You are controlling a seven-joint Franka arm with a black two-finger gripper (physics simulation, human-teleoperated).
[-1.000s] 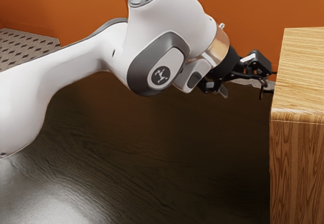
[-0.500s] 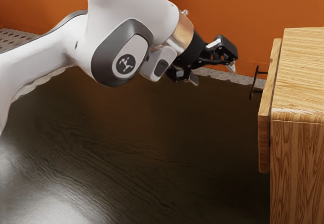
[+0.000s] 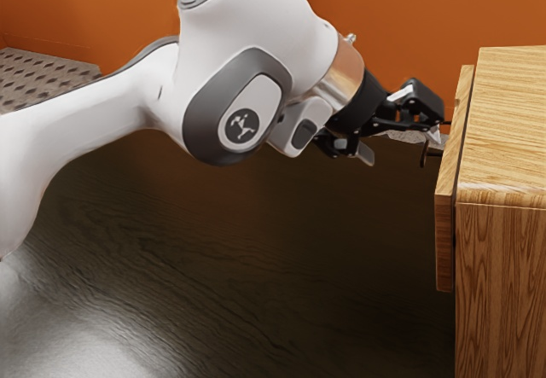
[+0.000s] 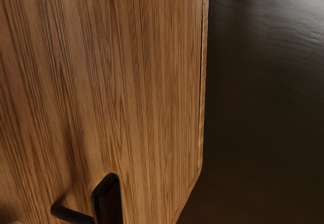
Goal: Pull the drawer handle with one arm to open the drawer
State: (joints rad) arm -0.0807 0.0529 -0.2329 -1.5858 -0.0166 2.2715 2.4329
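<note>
The white arm (image 3: 111, 130) reaches in from the exterior view's left, its forearm rising to a bulky wrist joint and its hand tipped slightly downward toward the exterior view's right. The black gripper (image 3: 429, 129) sits right at the drawer handle (image 3: 423, 151), whose dark bar shows just below and beside its tip. Whether the gripper is open or closed on the handle cannot be told. In the wrist view the handle (image 4: 106, 199) lies close under the hand, standing off the oak-grained drawer front (image 4: 111, 82). The drawer front (image 3: 447, 199) lies directly ahead of the gripper and stands a little proud of the wooden cabinet (image 3: 503, 241) behind it, with a narrow gap between them. Below the gripper lies the dark wood-grain surface (image 3: 256, 267). The only marking is a small white branching emblem (image 3: 245, 124) on the grey joint cover behind the gripper.
</note>
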